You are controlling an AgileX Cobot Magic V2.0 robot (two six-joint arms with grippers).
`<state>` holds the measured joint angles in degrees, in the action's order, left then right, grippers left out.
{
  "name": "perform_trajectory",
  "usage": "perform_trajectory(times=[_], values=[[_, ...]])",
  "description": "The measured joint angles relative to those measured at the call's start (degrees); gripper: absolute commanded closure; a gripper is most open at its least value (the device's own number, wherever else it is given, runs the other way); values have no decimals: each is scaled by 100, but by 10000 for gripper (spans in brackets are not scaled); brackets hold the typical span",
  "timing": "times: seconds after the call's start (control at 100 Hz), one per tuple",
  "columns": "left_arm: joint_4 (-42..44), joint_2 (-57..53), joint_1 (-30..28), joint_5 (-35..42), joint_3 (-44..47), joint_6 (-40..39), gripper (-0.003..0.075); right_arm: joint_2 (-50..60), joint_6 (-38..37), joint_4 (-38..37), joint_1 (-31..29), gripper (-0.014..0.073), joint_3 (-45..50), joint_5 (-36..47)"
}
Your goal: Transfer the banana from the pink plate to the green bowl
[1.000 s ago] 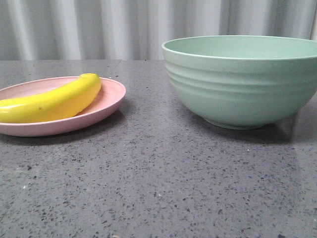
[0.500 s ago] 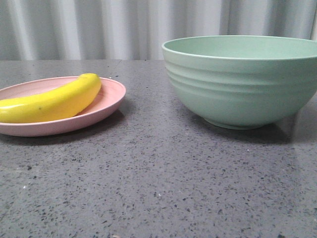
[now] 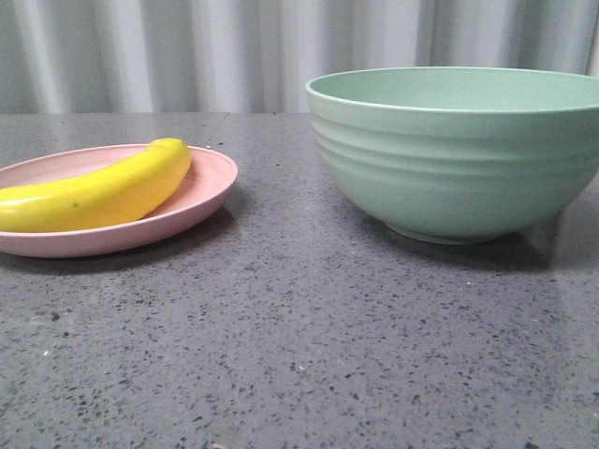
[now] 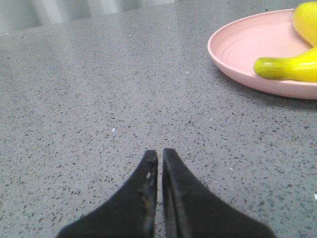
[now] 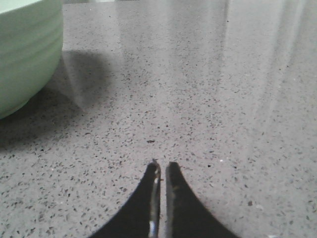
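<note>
The yellow banana [image 3: 103, 192] lies on the pink plate [image 3: 201, 192] at the left of the table. The large green bowl [image 3: 459, 154] stands upright at the right, apart from the plate. In the left wrist view, my left gripper [image 4: 160, 152] is shut and empty, low over bare table, with the plate [image 4: 233, 54] and the banana [image 4: 287, 67] ahead and off to one side. In the right wrist view, my right gripper [image 5: 163, 164] is shut and empty over bare table, with the bowl's wall [image 5: 25, 49] to one side. Neither gripper shows in the front view.
The grey speckled tabletop [image 3: 299, 337] stretches between plate and bowl and toward the front. A pale pleated curtain [image 3: 234, 51] hangs behind the table.
</note>
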<state>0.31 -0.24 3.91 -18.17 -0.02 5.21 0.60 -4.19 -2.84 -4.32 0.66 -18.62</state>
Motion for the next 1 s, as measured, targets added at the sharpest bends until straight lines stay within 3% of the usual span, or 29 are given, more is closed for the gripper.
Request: perform_trajectory(times=[0.67,1.0], values=[[43,0,0,1086,0,0,741,0,0,49,0,665,0,60],[-223,0,0,1507,0,0,741,0,0,82,0,665,0,802]])
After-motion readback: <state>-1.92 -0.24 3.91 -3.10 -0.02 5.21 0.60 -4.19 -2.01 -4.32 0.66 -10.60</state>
